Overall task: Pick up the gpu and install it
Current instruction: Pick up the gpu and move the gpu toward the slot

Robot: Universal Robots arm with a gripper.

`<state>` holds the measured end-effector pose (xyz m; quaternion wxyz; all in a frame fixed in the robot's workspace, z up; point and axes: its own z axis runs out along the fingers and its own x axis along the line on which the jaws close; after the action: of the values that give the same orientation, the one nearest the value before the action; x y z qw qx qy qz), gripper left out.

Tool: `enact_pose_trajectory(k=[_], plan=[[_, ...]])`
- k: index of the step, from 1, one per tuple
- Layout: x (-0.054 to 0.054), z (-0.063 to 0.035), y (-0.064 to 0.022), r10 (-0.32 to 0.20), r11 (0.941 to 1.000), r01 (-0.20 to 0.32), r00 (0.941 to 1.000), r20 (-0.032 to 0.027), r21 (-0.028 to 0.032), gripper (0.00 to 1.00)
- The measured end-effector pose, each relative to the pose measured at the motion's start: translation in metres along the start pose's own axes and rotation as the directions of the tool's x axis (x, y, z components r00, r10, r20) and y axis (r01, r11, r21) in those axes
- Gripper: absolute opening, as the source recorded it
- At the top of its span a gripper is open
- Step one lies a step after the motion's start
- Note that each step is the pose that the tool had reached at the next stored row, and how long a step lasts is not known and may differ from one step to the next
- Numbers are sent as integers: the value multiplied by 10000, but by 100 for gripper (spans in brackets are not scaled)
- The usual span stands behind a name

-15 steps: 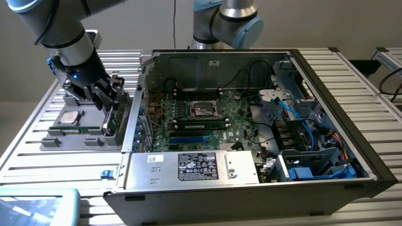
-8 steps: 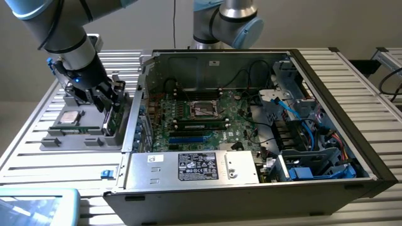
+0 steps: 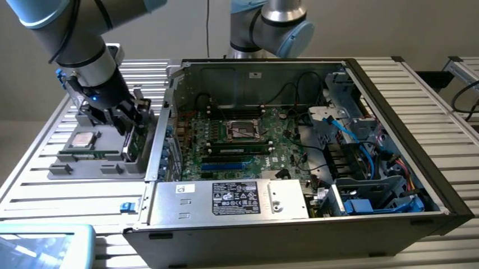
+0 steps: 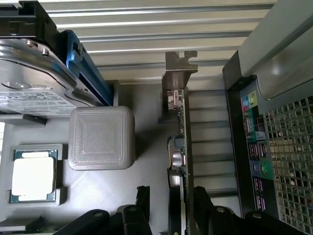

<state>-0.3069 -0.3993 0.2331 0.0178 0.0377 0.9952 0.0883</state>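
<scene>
The gpu [image 4: 180, 147] stands on its edge in a slot of the grey parts tray [image 4: 146, 122], with its metal bracket [image 4: 178, 63] at one end. My gripper [image 4: 171, 195] is open, one black finger [image 4: 143, 196] on each side of the card and the card between the jaws. In the exterior view my gripper [image 3: 127, 124] hangs low over the gpu [image 3: 136, 143], at the tray's edge nearest the open computer case [image 3: 299, 145]. Whether a finger touches the card I cannot tell.
The tray [image 3: 67, 168] also holds a processor [image 3: 82, 139], a silver hard drive [image 4: 34, 83] and a grey block [image 4: 101, 138]. The case's rear panel [image 4: 257, 147] stands close beside the card. Inside are the motherboard [image 3: 232, 140], power supply [image 3: 232, 199] and cables [image 3: 351, 145].
</scene>
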Motion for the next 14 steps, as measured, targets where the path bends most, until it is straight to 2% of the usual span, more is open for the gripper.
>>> enact_pose_trajectory(k=[8, 14], plan=[[-19, 43, -6, 2, 10000, -2, 10000, 2, 10, 49], [-33, 66, -9, 7, 10000, -7, 10000, 7, 56, 49]])
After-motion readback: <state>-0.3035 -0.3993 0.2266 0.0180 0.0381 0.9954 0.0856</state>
